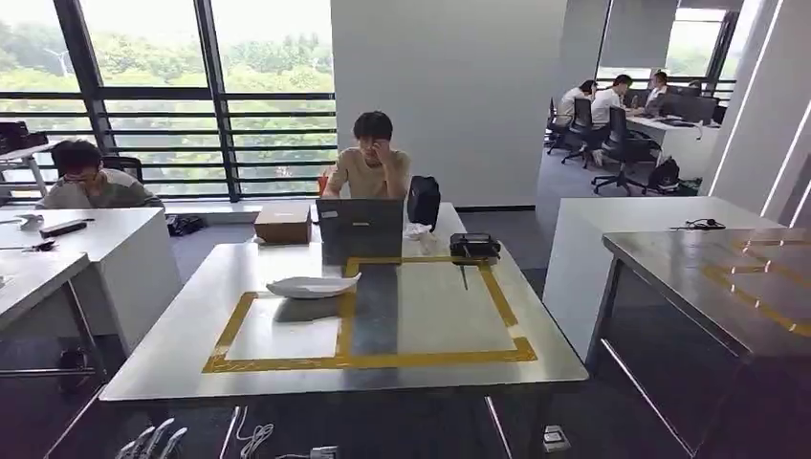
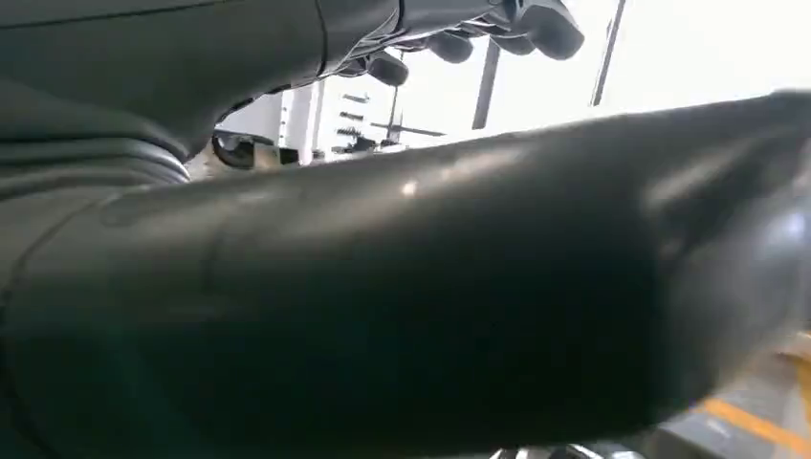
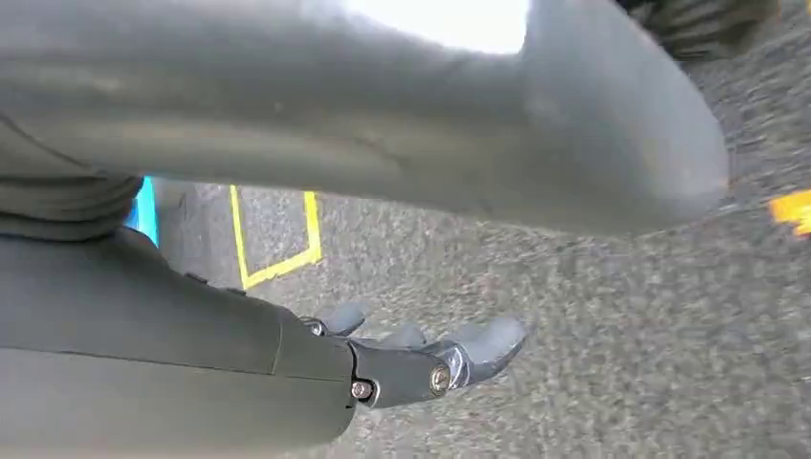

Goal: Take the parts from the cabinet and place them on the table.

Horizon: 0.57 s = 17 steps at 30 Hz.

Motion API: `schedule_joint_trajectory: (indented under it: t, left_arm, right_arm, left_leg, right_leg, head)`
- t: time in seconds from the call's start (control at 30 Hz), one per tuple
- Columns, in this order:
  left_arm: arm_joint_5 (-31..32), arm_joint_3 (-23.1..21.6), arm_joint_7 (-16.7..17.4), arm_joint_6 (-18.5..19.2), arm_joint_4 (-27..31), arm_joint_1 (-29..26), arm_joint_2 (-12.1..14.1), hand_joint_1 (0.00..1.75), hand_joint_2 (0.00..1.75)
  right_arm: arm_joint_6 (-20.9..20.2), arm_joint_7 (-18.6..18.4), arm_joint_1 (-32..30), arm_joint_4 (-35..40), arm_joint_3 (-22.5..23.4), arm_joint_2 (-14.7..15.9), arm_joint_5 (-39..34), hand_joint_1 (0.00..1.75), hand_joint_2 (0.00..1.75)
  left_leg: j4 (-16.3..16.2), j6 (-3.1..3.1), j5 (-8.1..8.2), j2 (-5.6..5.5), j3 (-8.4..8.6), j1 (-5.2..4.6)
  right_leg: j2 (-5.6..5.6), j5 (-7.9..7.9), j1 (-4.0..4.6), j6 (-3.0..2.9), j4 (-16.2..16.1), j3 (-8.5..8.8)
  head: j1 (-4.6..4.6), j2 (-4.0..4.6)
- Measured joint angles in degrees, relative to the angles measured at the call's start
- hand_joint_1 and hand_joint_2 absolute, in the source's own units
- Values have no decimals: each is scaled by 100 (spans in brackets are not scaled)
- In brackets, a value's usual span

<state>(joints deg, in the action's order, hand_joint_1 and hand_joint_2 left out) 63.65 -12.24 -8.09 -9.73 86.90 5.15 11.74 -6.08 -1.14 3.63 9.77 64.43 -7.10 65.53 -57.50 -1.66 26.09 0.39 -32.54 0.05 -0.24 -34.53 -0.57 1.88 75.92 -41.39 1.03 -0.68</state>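
Observation:
A white, shallow curved part (image 1: 313, 285) lies on the steel table (image 1: 449, 316), on the far edge of the left yellow-taped rectangle. My left hand (image 1: 148, 443) hangs low at the table's near left corner, below the tabletop, with pale fingers spread and nothing in them. In the left wrist view its dark fingers (image 2: 459, 38) are apart behind the thick thumb. My right hand (image 3: 430, 359) hangs over grey floor, fingers loosely extended and holding nothing.
A laptop (image 1: 360, 228), a black device (image 1: 474, 247) and a cardboard box (image 1: 283, 222) sit at the table's far edge, where a person (image 1: 371, 163) is seated. A second steel table (image 1: 727, 277) with yellow tape stands at right. White desks stand at left.

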Motion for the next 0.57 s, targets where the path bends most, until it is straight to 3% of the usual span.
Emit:
schedule_joint_trajectory:
  t: [0.03, 0.07, 0.1, 0.13, 0.17, 0.2, 0.27, 0.3, 0.33, 0.37, 0.43, 0.47, 0.5, 0.53, 0.57]
  left_arm:
    - [4, 35, 19, -6, 7, -72, -15, 0, 0]
    - [9, 66, 22, -20, 13, -132, -26, 0, 0]
    - [11, 83, 28, -37, 26, -176, -35, 0, 0]
    - [11, 116, 33, -50, 46, -217, -52, 0, 0]
    - [11, 160, 39, -63, 59, -257, -92, 0, 0]
    - [9, 205, 37, -94, 59, -302, -127, 0, 0]
    - [-11, 258, 18, -164, 39, -382, -216, 0, 0]
    - [-44, 291, -31, -201, 15, -430, -262, 0, 0]
    - [-64, 334, -75, -258, -31, -468, -293, 0, 0]
    - [-92, 376, -105, -302, -90, -490, -338, 0, 0]
    - [-147, 452, -136, -372, -234, -494, -409, 0, 0]
    - [-199, 498, -136, -411, -330, -500, -455, 0, 0]
    - [-265, 546, -136, -437, -418, -509, -485, 0, 0]
    - [-330, 603, -140, -466, -510, -517, -500, 0, 0]
    - [-371, 660, -151, -483, -579, -521, -518, 0, 0]
  right_arm:
    - [-2, -2, 0, 0, -2, 15, 22, 0, 0]
    - [-7, -2, -1, 0, -2, 39, 35, 0, 0]
    - [-15, 0, 0, 2, -4, 52, 46, 0, 0]
    - [-17, -2, 4, 2, -4, 77, 66, 0, 0]
    - [-22, -4, 15, 4, -11, 107, 103, 0, 0]
    - [-26, -18, 16, 4, -20, 111, 120, 0, 0]
    - [-31, -65, 11, 4, -41, 155, 164, 0, 0]
    - [-31, -68, 12, 4, -50, 162, 170, 0, 0]
    - [-28, -59, 17, 4, -59, 162, 177, 0, 0]
    - [-22, -50, 24, 4, -72, 175, 190, 0, 0]
    - [-13, -37, 21, 9, -114, 210, 232, 0, 0]
    - [-24, -9, 16, 11, -133, 229, 254, 0, 0]
    - [-42, 26, 15, 11, -155, 251, 302, 0, 0]
    - [-50, 61, 17, 11, -179, 269, 337, 0, 0]
    - [-63, 66, 20, 11, -203, 282, 350, 0, 0]
  left_leg:
    - [-23, 13, -72, 3, -123, -2]
    - [-59, 26, -137, 3, -242, -2]
    - [-88, 38, -186, 2, -336, -1]
    - [-122, 56, -238, 0, -407, -1]
    - [-135, 86, -281, 0, -461, -21]
    - [-119, 120, -332, 6, -459, -11]
    - [-64, 187, -451, 14, -446, 13]
    - [-33, 230, -505, 4, -450, -2]
    - [-80, 251, -435, -18, -486, 22]
    - [-241, 274, -104, -30, -575, 16]
    - [-994, 332, 627, -32, -724, 40]
    - [-1451, 359, 851, -32, -792, 51]
    - [-1745, 376, 848, -31, -802, 59]
    - [-1839, 391, 669, -30, -724, 73]
    - [-1727, 401, 426, -31, -562, 88]
  right_leg:
    - [3, 209, 2, -7, 13, 114]
    - [7, 478, 7, -23, -235, 367]
    - [11, 632, 11, -52, -651, 703]
    - [23, 606, 23, -94, -1219, 1118]
    - [34, 310, 58, -149, -1715, 1406]
    - [33, 277, 65, -169, -1851, 1471]
    - [39, 344, 97, -231, -1868, 1385]
    - [34, 411, 70, -284, -1911, 1358]
    - [-26, 510, 29, -321, -1956, 1319]
    - [-20, 581, 27, -381, -1965, 1248]
    - [-35, 721, 22, -384, -1959, 1086]
    - [-48, 800, 22, -381, -1953, 979]
    - [-54, 874, 20, -371, -1941, 902]
    - [-59, 949, 15, -354, -1921, 790]
    - [-59, 1015, 8, -334, -1893, 681]
  head:
    - [-4, 0]
    - [-2, 0]
    - [-7, 0]
    - [-4, 0]
    - [-7, 0]
    - [-4, 0]
    - [0, 0]
    - [-5, 0]
    - [-2, 2]
    - [0, 2]
    - [11, 2]
    - [9, 0]
    - [11, 0]
    - [18, 0]
    - [17, 0]
